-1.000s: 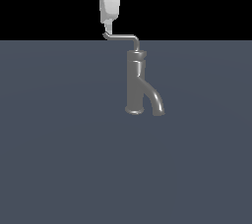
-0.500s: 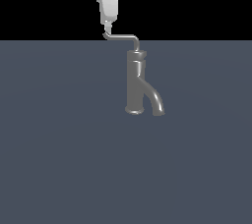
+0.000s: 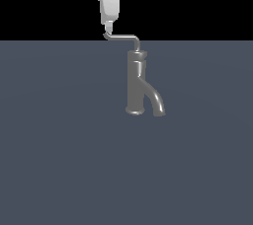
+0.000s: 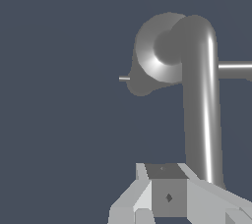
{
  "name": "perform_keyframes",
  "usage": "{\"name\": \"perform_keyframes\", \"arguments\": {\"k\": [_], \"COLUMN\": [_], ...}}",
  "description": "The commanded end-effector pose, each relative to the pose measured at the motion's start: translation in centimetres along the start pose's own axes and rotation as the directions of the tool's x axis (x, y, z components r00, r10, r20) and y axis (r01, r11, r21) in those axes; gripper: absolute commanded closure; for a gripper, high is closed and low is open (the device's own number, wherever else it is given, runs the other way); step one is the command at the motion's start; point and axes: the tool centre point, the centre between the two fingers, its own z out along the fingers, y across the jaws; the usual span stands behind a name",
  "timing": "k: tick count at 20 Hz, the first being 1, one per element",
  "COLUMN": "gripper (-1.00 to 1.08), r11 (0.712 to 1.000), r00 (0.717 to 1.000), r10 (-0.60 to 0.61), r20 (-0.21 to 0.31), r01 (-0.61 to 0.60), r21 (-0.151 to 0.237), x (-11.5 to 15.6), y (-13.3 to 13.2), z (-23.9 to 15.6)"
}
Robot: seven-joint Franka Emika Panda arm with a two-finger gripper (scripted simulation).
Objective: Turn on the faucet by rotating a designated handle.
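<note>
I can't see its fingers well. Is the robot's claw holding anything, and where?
Cannot tell for sure. The claw sits right at the upturned tip of the handle, but no grip shows.

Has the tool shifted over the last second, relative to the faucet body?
No. In the exterior view the tool sits at the handle's upturned tip, left of the faucet, as before.

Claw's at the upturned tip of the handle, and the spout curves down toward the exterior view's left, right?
Not quite. The claw is at the tip of the handle, but the spout of the faucet curves down toward the exterior view's right, as the exterior view shows.
</note>
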Motion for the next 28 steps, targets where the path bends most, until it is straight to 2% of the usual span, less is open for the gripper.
{"name": "perform_keyframes", "arguments": {"k": [1, 18, 20, 28], "gripper": [1.08, 1.08, 1.08, 1.08], "r11": [1.000, 1.000, 1.000, 1.000], "r00": [1.000, 1.000, 1.000, 1.000], "r10": [0.000, 0.001, -0.005, -0.003], "r20": [0.000, 0.000, -0.001, -0.001], "r01": [0.000, -0.001, 0.005, 0.003], "r21": [-0.004, -0.003, 0.001, 0.000], "x": [0.0, -0.3, -0.6, 1.5], "y": [0.8, 5.2, 4.7, 7.2], "z": [0.0, 0.0, 0.0, 0.0]}}
